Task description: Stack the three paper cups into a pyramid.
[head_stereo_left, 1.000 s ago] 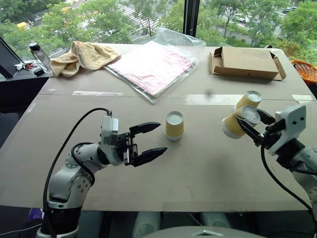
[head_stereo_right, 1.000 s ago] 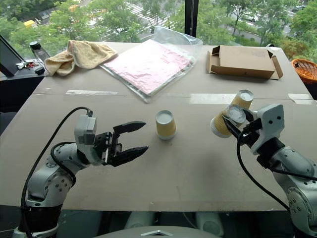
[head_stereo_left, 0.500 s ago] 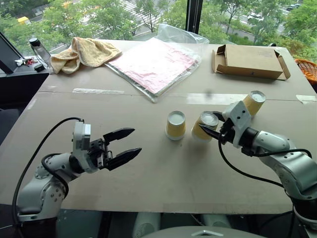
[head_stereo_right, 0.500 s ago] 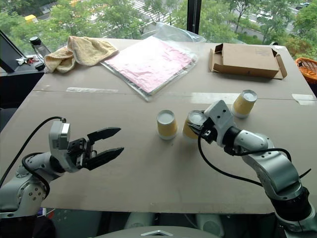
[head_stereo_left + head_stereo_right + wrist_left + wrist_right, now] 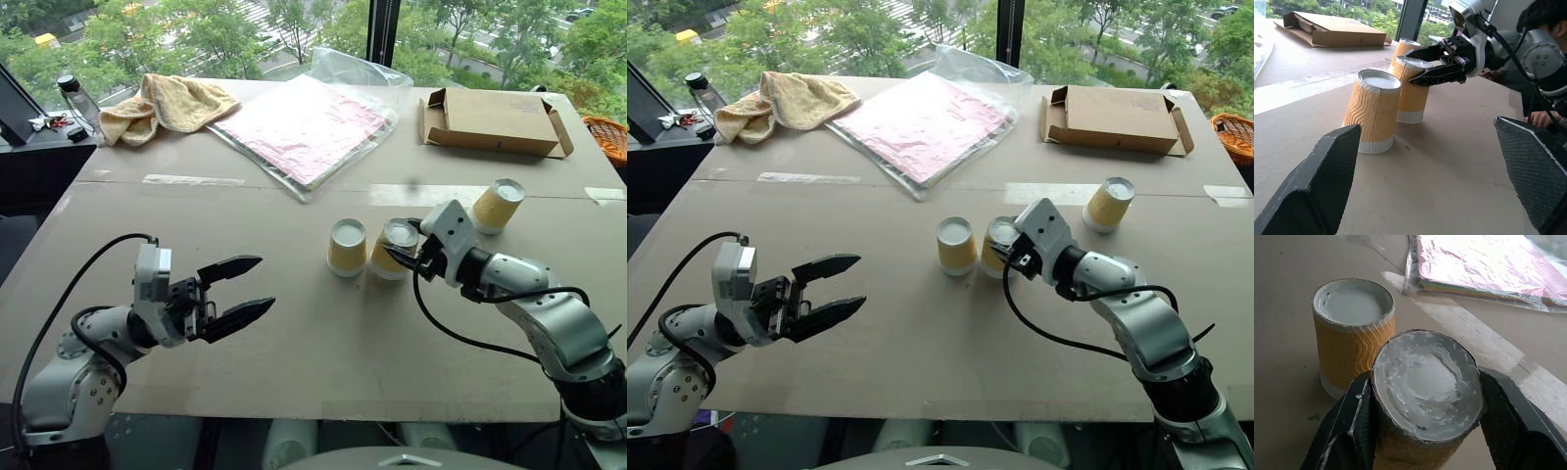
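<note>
Here the right gripper point(image 5: 411, 257) was pinching the second cup point(image 5: 395, 249), one black finger on each ribbed side just under the upturned base, as the right wrist view showed. The cup sat mouth-down on the brown table point(image 5: 343, 343), just beside the first cup point(image 5: 347, 247), which was also inverted. That closeness looked deliberate: two bases side by side would give the flat ledge a pyramid's top cup needs. The third cup point(image 5: 498, 206) stood apart beyond the right arm, upside down near the strip of pale tape point(image 5: 431, 195). The left gripper point(image 5: 236, 293) hung with its fingers spread wide and nothing between them, off to the left of the pair, likely kept clear of the placing. All three cups were tapered paper, tan-yellow with wavy ribbing, white at rim and base; light and easily tipped, I judged. Farther back lay a flat cardboard box point(image 5: 490, 122), a plastic-wrapped pink sheaf point(image 5: 299, 127) and a crumpled yellow towel point(image 5: 167, 106).
</note>
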### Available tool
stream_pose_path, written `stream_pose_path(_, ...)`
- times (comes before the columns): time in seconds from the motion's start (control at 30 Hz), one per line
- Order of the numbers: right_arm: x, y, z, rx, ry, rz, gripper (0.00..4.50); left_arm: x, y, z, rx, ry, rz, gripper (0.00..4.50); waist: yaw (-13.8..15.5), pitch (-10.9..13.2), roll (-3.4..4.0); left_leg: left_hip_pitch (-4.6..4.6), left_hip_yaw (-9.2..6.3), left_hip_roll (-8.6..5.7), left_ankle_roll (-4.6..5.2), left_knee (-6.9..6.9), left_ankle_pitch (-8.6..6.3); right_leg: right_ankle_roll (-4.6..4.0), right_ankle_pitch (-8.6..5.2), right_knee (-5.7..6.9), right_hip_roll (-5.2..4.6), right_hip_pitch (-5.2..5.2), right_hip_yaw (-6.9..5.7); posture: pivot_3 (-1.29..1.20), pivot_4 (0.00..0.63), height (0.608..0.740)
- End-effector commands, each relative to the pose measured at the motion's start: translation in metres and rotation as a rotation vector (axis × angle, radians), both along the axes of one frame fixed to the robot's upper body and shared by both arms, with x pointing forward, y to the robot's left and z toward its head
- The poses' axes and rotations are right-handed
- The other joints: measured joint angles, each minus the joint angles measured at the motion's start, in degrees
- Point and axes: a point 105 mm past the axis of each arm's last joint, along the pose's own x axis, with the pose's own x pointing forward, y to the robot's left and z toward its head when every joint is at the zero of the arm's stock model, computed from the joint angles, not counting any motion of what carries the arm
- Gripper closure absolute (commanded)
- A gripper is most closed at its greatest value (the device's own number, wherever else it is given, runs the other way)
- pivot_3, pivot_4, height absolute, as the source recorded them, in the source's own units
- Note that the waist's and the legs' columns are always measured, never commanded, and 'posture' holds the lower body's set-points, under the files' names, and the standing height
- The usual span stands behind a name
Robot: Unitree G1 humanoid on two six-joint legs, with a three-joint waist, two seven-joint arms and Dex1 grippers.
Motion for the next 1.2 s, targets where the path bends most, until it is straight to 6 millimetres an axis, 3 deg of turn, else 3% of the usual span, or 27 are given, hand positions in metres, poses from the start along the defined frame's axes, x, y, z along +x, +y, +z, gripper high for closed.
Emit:
stream_pose_path(0.03,-0.001,0.006,0.006,-0.014,-0.057,0.022,2.16,-0.003,0.002,0.011,0.013,-0.049,-0.010,0.00,0.0,0.0,0.00,0.00,0.00,0.00,0.00,0.00,0.00,0.00,0.00,0.01,0.00,0.00,0.00,0.00,0.150,0.740)
stream_pose_path(0.23,0.000,0.008,-0.004,-0.023,-0.042,0.029,2.16,-0.002,0.002,0.010,0.014,-0.048,-0.014,0.00,0.0,0.0,0.00,0.01,0.00,0.00,0.00,0.00,0.00,0.00,0.00,0.03,0.00,0.00,0.00,0.00,0.150,0.740)
stream_pose_path(0.33,0.001,0.007,-0.006,-0.021,-0.043,0.030,1.04,-0.002,0.002,0.010,0.015,-0.045,-0.020,0.00,0.0,0.0,-0.04,0.02,0.00,0.00,0.00,0.00,0.00,0.00,0.00,0.03,0.00,0.00,0.00,0.00,0.150,0.740)
stream_pose_path(0.4,0.000,0.006,-0.004,-0.018,-0.051,0.031,0.05,-0.002,0.002,0.011,0.015,-0.045,-0.022,0.00,0.0,0.0,-0.04,0.02,0.00,0.00,0.00,0.01,0.00,0.00,0.00,0.04,0.00,0.00,0.00,0.00,0.150,0.740)
stream_pose_path(0.57,-0.010,-0.002,0.019,0.030,-0.099,0.042,0.01,-0.002,0.001,0.011,0.011,-0.044,-0.039,0.00,0.1,0.0,-0.03,0.00,-0.01,0.00,0.00,0.01,0.00,0.01,0.01,0.04,0.00,0.00,0.00,0.00,0.150,0.740)
stream_pose_path(0.73,-0.024,-0.015,0.057,0.219,-0.119,0.062,0.01,-0.002,-0.002,0.013,0.010,-0.058,-0.062,0.00,0.1,0.0,-0.05,0.02,-0.01,0.00,0.00,0.01,0.00,0.01,0.01,0.05,0.01,0.02,-0.01,0.00,0.150,0.740)
stream_pose_path(0.83,-0.012,-0.042,0.074,0.260,-0.159,-0.044,0.01,-0.003,-0.007,0.015,0.009,-0.069,-0.080,0.00,0.1,0.0,-0.04,0.03,-0.01,0.00,0.00,0.03,0.00,0.02,0.01,0.07,0.01,0.03,0.00,0.00,0.150,0.740)
stream_pose_path(1.0,0.042,-0.112,0.066,0.110,-0.206,-0.452,0.01,-0.007,-0.018,0.020,0.010,-0.100,-0.130,0.00,0.0,0.0,-0.07,0.06,0.06,-0.01,0.00,0.10,0.01,-0.01,0.02,0.08,0.00,0.05,0.04,0.00,0.150,0.740)
stream_pose_path(1.2,0.074,-0.147,0.050,0.090,-0.170,-0.633,0.01,-0.009,-0.024,0.024,0.014,-0.118,-0.148,0.00,-0.1,0.0,-0.06,0.03,0.06,-0.02,0.01,0.04,0.01,0.01,0.03,0.11,0.02,-0.01,0.07,0.00,0.150,0.740)
